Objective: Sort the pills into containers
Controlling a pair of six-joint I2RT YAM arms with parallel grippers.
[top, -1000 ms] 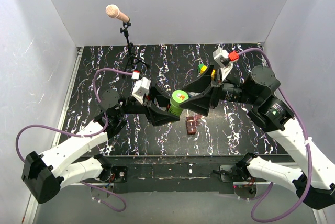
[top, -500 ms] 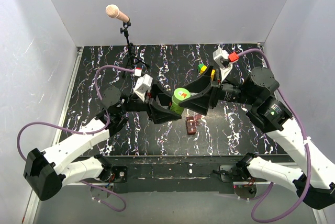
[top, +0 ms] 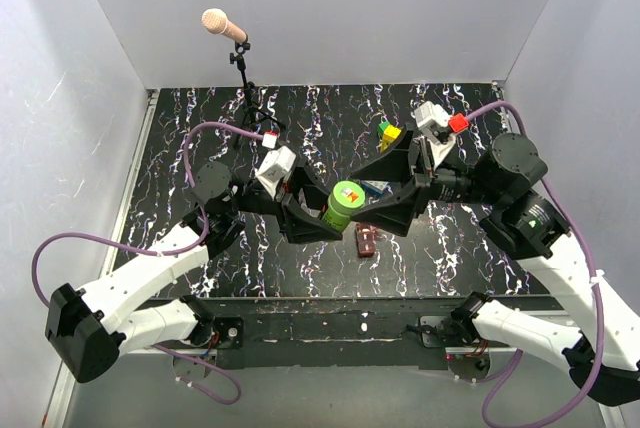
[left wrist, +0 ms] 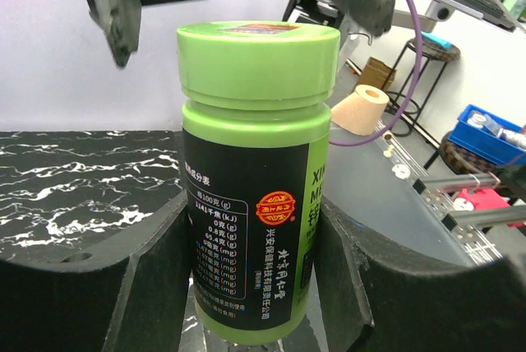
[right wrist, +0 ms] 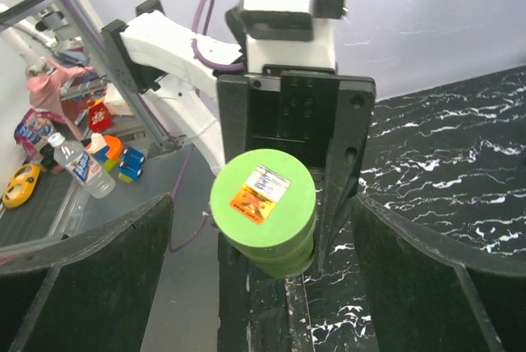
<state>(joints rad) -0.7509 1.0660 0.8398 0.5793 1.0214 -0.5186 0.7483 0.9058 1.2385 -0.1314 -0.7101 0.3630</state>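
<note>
Clamping the green bottle (left wrist: pixel 246 126), the left claw (left wrist: pixel 251 278) sees its label (left wrist: pixel 271 204); the gaping right claw (right wrist: pixel 263 278), its cap (right wrist: pixel 263 196).

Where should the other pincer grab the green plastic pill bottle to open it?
On the round light green cap of the green plastic pill bottle. The left pincer clamps the labelled body, so only the cap sticks out free. The open right pincer probably does best coming straight at the cap's flat top, one finger on each side of its rim.
</note>
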